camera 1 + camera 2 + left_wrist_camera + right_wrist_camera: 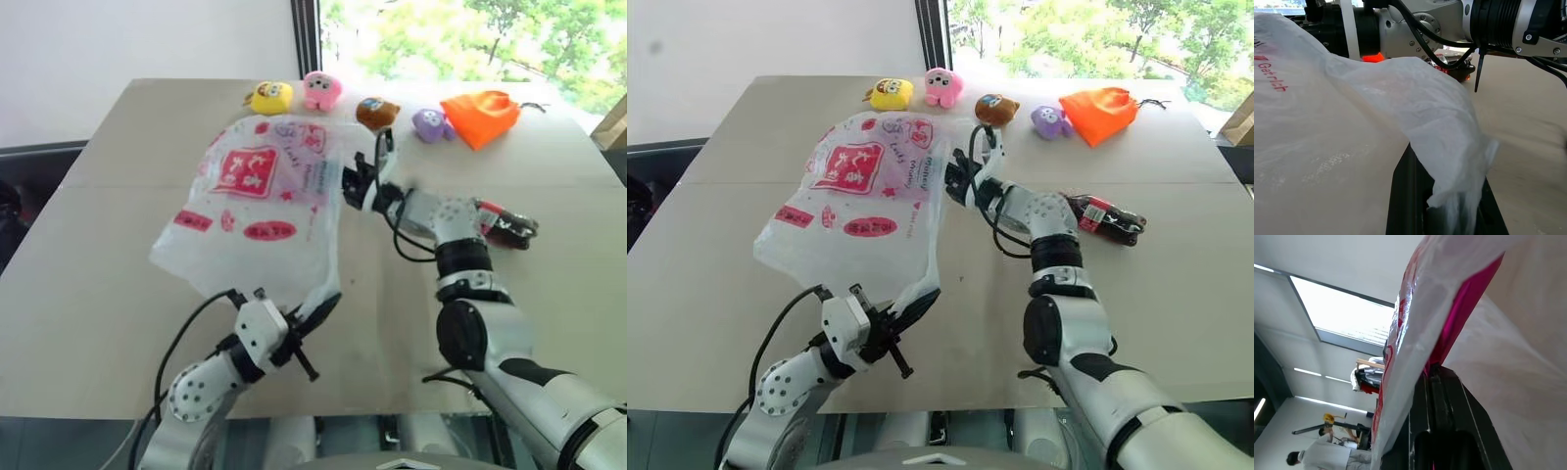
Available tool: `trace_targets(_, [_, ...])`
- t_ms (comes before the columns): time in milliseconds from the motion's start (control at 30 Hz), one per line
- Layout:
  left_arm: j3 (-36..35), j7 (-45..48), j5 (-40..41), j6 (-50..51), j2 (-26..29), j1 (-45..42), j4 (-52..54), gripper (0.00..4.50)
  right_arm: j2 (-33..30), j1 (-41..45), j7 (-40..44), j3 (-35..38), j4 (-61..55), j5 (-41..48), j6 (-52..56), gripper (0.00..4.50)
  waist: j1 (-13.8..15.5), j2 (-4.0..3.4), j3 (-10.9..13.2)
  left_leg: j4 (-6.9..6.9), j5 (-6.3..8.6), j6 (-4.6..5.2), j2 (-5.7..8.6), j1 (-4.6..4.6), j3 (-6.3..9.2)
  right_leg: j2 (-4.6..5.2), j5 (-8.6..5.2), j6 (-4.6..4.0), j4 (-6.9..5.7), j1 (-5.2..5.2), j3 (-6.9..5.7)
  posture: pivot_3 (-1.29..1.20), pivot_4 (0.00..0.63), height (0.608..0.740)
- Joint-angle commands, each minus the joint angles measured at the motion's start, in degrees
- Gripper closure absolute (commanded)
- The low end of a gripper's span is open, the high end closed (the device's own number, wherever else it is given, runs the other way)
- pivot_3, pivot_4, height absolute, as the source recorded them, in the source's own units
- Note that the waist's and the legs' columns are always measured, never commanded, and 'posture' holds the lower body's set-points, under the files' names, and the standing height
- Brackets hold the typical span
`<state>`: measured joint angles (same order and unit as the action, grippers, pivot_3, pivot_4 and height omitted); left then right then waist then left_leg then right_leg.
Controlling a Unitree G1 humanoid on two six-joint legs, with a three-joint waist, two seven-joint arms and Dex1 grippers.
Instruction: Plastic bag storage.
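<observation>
Above the table (pixel 98 294) my left gripper (pixel 312 315) pinches the bag (pixel 260 211); right gripper (pixel 361 176) seemingly grips a pink packet in its opening. Next: grab the cola bottle.

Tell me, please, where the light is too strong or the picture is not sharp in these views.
Left eye view: window behind the table glares. Left wrist view: the plastic bag close up looks soft. Right wrist view: ceiling light panel is washed out.

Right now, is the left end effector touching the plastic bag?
Touching. In the left wrist view the left end effector is shut on a corner of the plastic bag.
</observation>
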<state>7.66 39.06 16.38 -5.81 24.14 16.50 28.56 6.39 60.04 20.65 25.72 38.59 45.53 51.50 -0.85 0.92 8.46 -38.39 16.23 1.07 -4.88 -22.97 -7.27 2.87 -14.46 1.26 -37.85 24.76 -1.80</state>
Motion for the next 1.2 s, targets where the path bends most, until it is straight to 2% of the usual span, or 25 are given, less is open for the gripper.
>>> trace_targets(33, [0.2,0.6,-0.3,-1.6,0.2,-1.1,0.4,4.5,1.6,-2.0,-3.8,3.2,-8.4,3.7,-4.4,3.3,0.1,0.0,0.0,0.0,0.0,0.0,0.0,0.0,0.01,0.0,0.0,0.0,0.0,-0.01,-0.01,0.0,0.15,0.74])
trace_targets(233, [-0.6,0.8,0.1,-1.8,-0.1,-4.7,-1.1,4.5,1.2,-9.2,-10.3,6.5,-25.0,11.3,-5.2,0.26,0.0,-0.01,0.0,0.0,0.0,0.0,0.01,-0.01,0.03,0.01,0.0,0.01,-0.01,-0.01,-0.02,0.0,0.15,0.74])
trace_targets(267, [-0.6,0.9,0.2,-1.9,-0.1,-5.1,-1.4,4.5,0.8,-11.0,-11.1,6.4,-28.1,12.3,-4.5,0.12,-0.1,-0.03,0.0,0.0,0.0,-0.01,0.0,0.0,0.03,0.0,0.0,0.01,-0.02,-0.01,-0.02,0.0,0.15,0.74])
trace_targets(400, [-0.8,1.4,0.6,-2.5,-0.3,-6.1,-2.5,4.5,-2.6,-18.0,-12.0,3.6,-37.8,13.2,-2.2,0.12,-0.4,-0.05,0.0,0.04,-0.01,-0.01,-0.03,0.07,-0.07,-0.03,0.0,0.01,-0.05,0.0,0.09,0.0,0.15,0.74])
trace_targets(500, [-2.5,0.1,1.5,-2.7,-1.1,-6.4,-2.7,4.5,-15.4,-25.6,-1.7,-6.8,-45.2,0.4,-7.6,0.12,0.0,-0.06,0.0,0.02,-0.01,-0.01,-0.02,0.09,-0.08,-0.02,0.0,0.01,-0.05,0.0,0.1,0.0,0.15,0.74])
trace_targets(600, [-4.6,-3.5,2.9,-2.1,-3.5,-5.8,-1.2,4.5,-30.6,-30.9,9.3,-14.8,-45.2,-12.3,-18.1,0.12,0.2,-0.07,0.0,-0.02,0.01,0.03,0.13,0.05,-0.04,0.1,-0.01,0.05,0.03,-0.04,0.11,0.0,0.15,0.74])
trace_targets(700, [-6.0,-7.9,4.2,-0.9,-7.0,-4.2,1.5,4.5,-44.9,-35.0,20.5,-18.6,-40.6,-21.9,-28.8,0.12,0.1,-0.05,0.0,-0.04,0.03,0.06,0.17,0.11,-0.05,0.09,-0.01,0.06,0.03,-0.06,0.21,0.0,0.15,0.74])
trace_targets(800, [-7.1,-12.1,3.9,-0.5,-10.0,-2.8,3.2,4.5,-53.4,-37.2,29.5,-18.7,-36.2,-23.2,-31.7,0.12,-0.1,-0.05,0.0,-0.01,0.03,0.06,0.1,0.22,-0.04,-0.04,-0.01,0.06,0.0,-0.09,0.24,0.0,0.15,0.74])
trace_targets(967, [-7.8,-16.1,2.4,-0.3,-12.4,-1.5,4.3,4.5,-58.2,-35.6,36.3,-22.1,-27.2,-29.1,-37.6,0.12,-0.1,-0.05,0.0,-0.04,0.13,0.25,0.02,0.42,-0.03,-0.19,0.0,0.03,-0.08,-0.19,0.34,0.0,0.15,0.74])
trace_targets(1200, [-7.3,-17.9,-0.2,-2.4,-13.4,2.6,5.4,4.5,-56.0,-24.6,38.3,-29.5,-6.6,-39.6,-47.8,0.12,0.0,-0.03,0.0,-0.23,0.13,0.26,0.06,0.46,-0.24,-0.15,0.0,0.04,-0.03,-0.26,0.53,0.0,0.15,0.74])
